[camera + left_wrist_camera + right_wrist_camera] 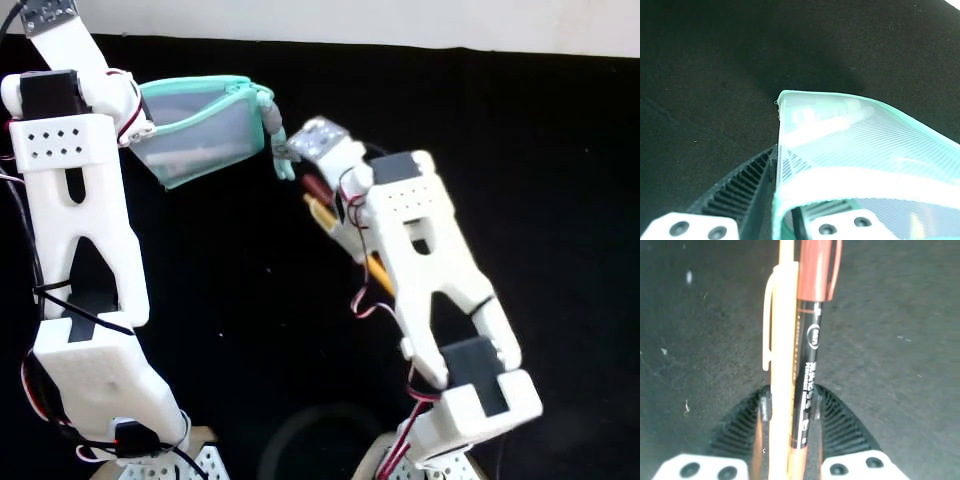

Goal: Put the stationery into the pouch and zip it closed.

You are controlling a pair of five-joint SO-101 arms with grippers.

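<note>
1. The translucent white mesh pouch with a teal fabric border (197, 128) is gripped at one end by the left claw (785, 200). The jaws are narrowed onto the pouch's teal edge, with one black ridged finger (742, 187) against its outer side.
2. In the left wrist view the pouch stretches away from that claw over the black cloth table (705, 75), and a dark shadow lies on the cloth under it.
3. The right claw (791, 402) is clamped on two pens lying side by side between its black ribbed pads: a pale yellow clip pen (781, 340) and a black marker with a red-brown cap (809, 370).
4. Both pens run straight out past the fingertips, touching each other along their length.
5. In the high view the capped ends of the pens sit just beside the pouch's free end, slightly below it, and point towards it.
6. A teal zip pull (283, 160) hangs from that free end, between the pouch and the right arm's wrist
</note>
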